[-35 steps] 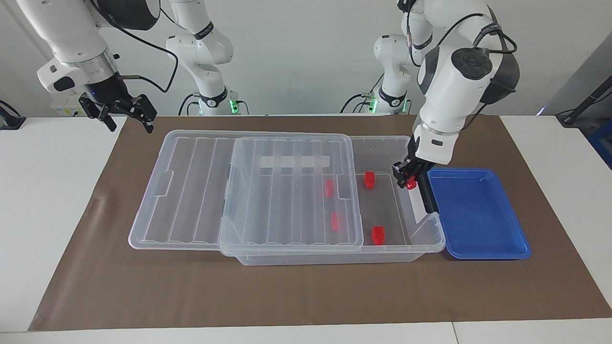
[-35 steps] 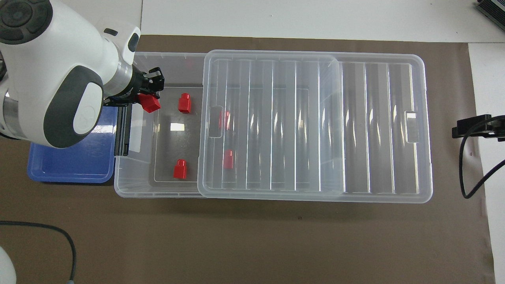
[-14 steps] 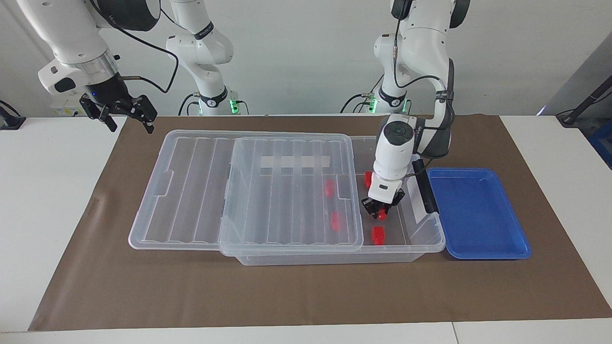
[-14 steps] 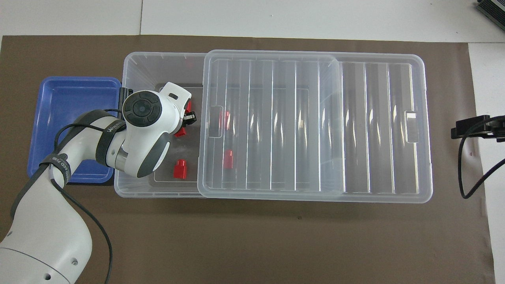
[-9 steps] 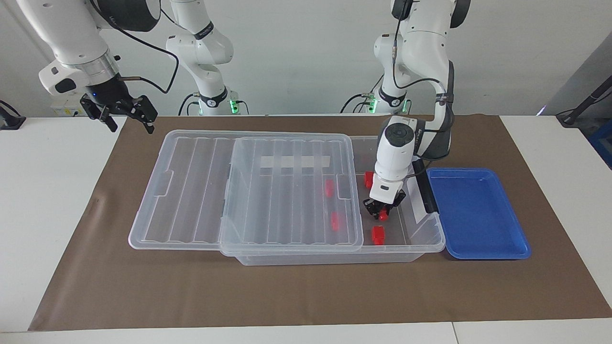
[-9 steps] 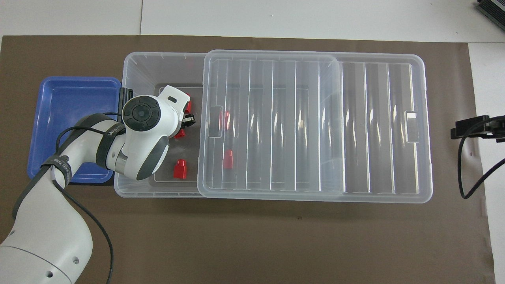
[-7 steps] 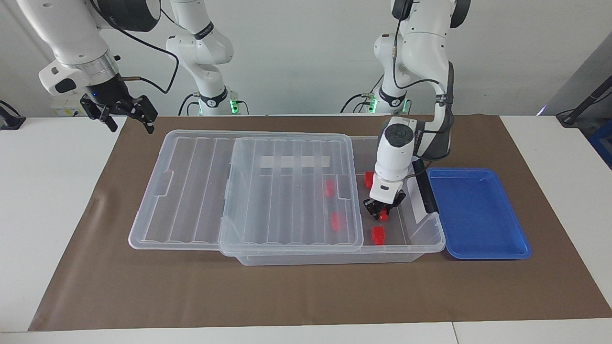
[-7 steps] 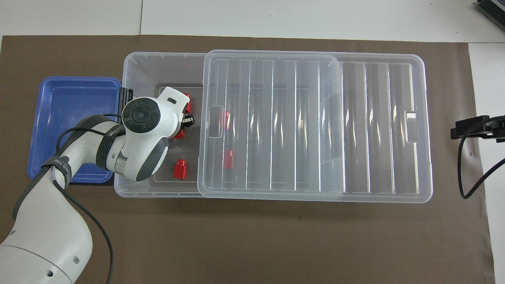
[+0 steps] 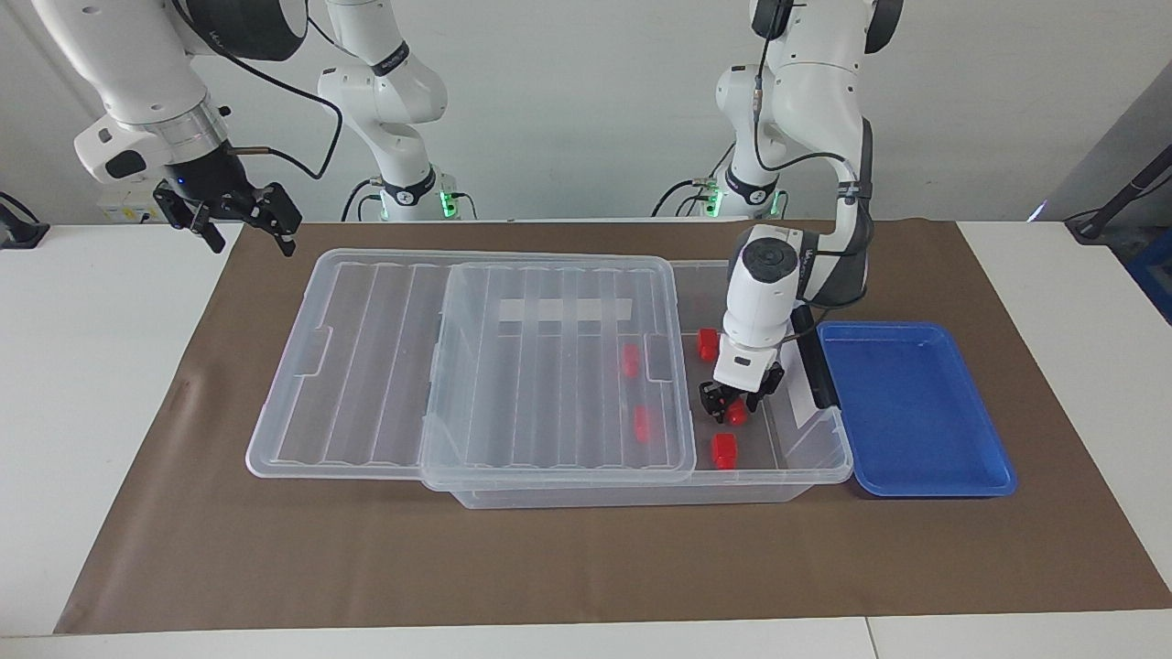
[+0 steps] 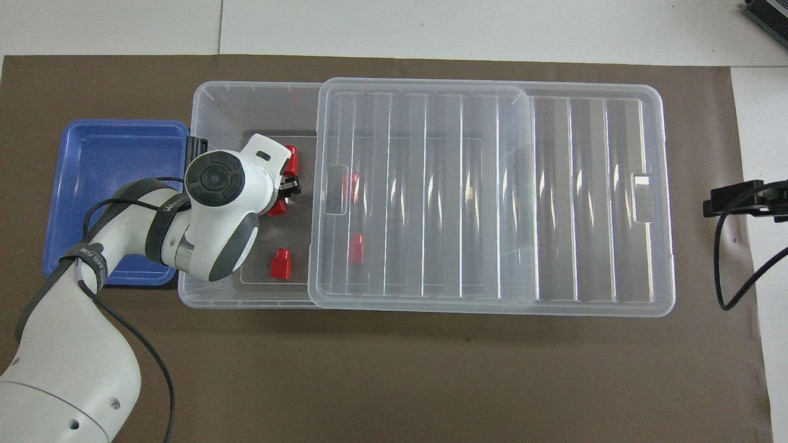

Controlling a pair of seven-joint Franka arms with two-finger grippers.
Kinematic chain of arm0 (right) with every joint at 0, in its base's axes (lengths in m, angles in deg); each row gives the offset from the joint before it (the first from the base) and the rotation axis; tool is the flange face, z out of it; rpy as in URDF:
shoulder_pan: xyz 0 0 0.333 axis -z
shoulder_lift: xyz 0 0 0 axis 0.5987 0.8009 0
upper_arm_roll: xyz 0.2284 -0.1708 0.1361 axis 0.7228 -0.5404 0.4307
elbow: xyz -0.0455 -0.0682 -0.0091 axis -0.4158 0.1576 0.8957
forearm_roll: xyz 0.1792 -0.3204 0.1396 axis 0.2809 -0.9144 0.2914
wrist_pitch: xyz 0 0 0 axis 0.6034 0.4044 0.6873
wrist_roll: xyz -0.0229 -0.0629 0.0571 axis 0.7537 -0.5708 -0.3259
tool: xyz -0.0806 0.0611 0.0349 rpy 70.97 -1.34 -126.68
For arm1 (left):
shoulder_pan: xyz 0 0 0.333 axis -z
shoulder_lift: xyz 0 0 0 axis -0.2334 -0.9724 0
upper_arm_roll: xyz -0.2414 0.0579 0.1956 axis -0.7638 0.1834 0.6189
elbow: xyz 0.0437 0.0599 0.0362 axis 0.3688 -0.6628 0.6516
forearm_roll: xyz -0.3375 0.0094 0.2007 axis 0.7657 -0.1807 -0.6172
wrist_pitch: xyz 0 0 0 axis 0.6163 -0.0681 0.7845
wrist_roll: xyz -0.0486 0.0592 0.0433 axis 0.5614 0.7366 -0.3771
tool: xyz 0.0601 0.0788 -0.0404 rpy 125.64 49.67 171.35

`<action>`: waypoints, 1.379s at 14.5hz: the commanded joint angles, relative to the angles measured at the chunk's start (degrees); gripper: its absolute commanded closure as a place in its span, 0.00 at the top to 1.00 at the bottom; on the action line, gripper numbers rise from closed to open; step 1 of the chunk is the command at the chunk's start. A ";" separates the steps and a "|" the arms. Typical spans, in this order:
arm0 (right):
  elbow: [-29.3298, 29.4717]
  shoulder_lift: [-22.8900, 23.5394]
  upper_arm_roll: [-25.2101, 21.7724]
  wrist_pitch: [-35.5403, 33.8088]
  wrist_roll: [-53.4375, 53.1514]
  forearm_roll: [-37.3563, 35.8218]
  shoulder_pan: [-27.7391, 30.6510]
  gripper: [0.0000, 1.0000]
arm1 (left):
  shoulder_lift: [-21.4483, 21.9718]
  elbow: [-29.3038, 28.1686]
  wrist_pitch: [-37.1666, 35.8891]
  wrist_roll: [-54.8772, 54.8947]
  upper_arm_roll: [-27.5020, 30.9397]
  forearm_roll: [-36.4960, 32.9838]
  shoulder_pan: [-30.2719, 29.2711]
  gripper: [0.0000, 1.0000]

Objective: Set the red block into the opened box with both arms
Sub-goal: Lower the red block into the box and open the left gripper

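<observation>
Facing view: left gripper point(image 9: 732, 405) is down inside the open end of the box point(image 9: 829, 453), jaws look part-open around the red block point(image 9: 735, 414) at its 6 o'clock, release unclear; right gripper point(image 9: 240, 218) waits open over the mat corner. Overhead view: the left wrist hides most of that block point(image 10: 277, 208), its long axis unreadable; two blocks sit under the lid point(image 10: 486, 191).

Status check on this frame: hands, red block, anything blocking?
Left hand low inside the box, red block at its tips. Right hand open, waiting above the table's corner. Lid slid aside, opening unobstructed.
</observation>
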 commanded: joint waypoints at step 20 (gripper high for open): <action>-0.92 -0.71 0.32 0.32 -0.77 0.81 0.44 1.00 | 11.10 7.06 -23.78 -3.03 -0.59 3.07 0.73 1.00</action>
